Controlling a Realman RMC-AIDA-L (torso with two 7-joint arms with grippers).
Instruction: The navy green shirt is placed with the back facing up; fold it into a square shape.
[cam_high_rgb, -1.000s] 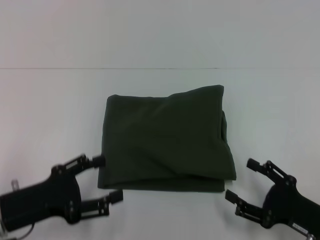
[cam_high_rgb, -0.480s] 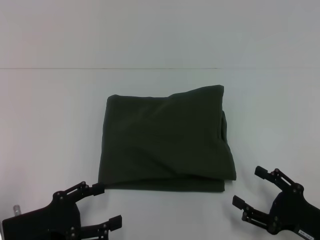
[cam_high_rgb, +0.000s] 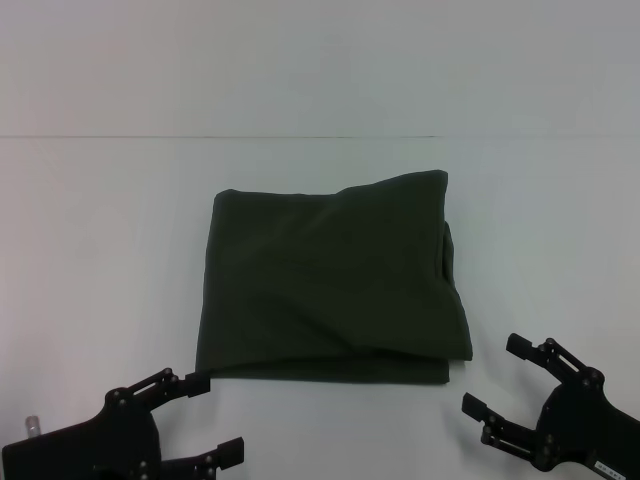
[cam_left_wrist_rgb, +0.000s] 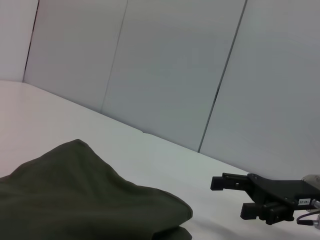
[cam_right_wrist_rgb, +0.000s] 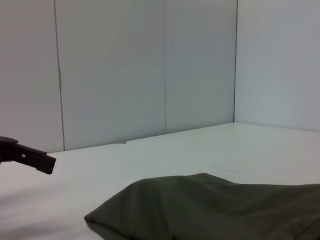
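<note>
Both grippers pulled back, left (cam_high_rgb: 204, 416) and right (cam_high_rgb: 493, 376), fingers apart. Shirt (cam_high_rgb: 330, 280) folded on desk (cam_high_rgb: 100, 230); top layer puffy, may spring open.

- left gripper (cam_high_rgb: 212, 417) has pulled way back toward the robot over the last second. It was right up against the near left corner of the navy green shirt (cam_high_rgb: 330, 275), now it's low in the head view, clear of the cloth, fingers spread apart
- right gripper (cam_high_rgb: 495, 376) backed off too, dropping lower and away from the shirt's near right corner, fingers spread
- most of that retreat came early; the last half second is only a tiny shift
</note>
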